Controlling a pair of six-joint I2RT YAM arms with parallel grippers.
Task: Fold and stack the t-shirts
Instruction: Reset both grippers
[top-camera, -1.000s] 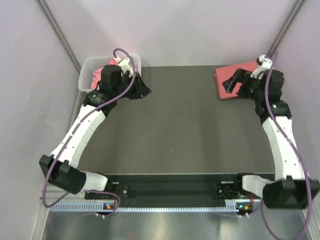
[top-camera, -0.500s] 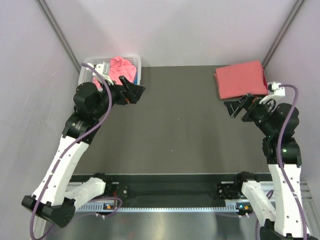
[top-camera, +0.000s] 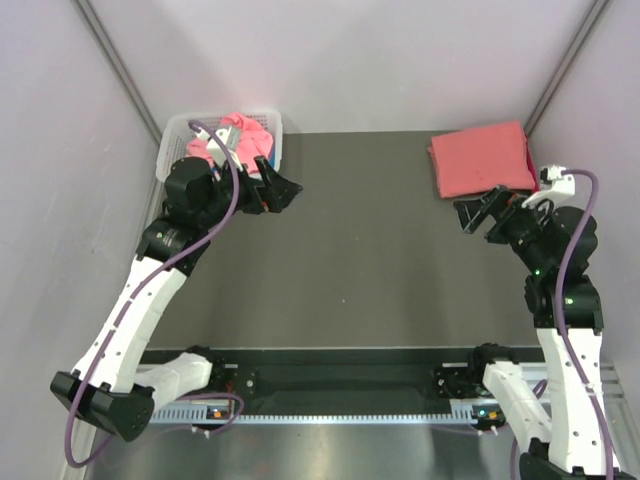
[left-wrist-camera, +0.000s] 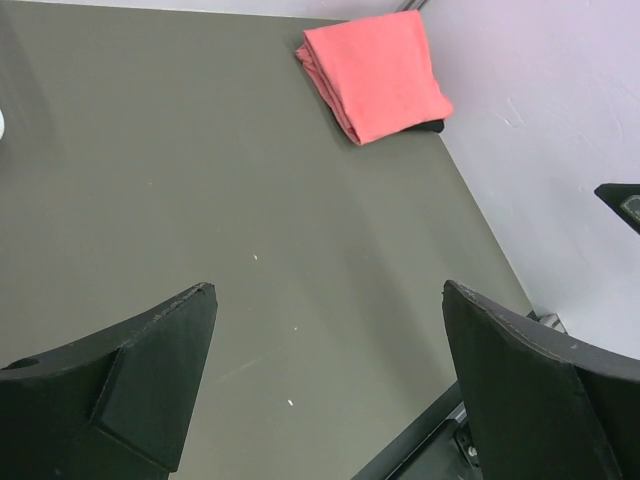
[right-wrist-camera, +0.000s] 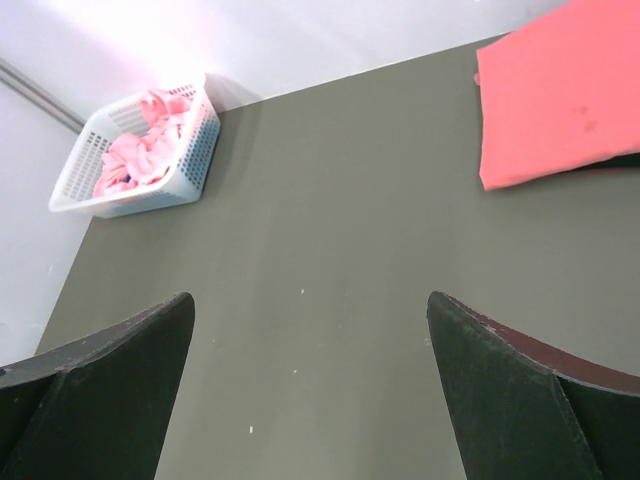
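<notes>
The left gripper (left-wrist-camera: 330, 290) is spread wide and empty, touching nothing. It hovers over the dark table (top-camera: 360, 260) just beside the white basket (top-camera: 168, 150) at 11 o'clock, where crumpled pink shirts (top-camera: 235, 135) lie. The right gripper (right-wrist-camera: 310, 300) is equally wide and empty, just at 6 o'clock of the folded red shirt (top-camera: 482, 158). That shirt lies at the table's 1 o'clock corner on a black shirt (left-wrist-camera: 430, 126).
</notes>
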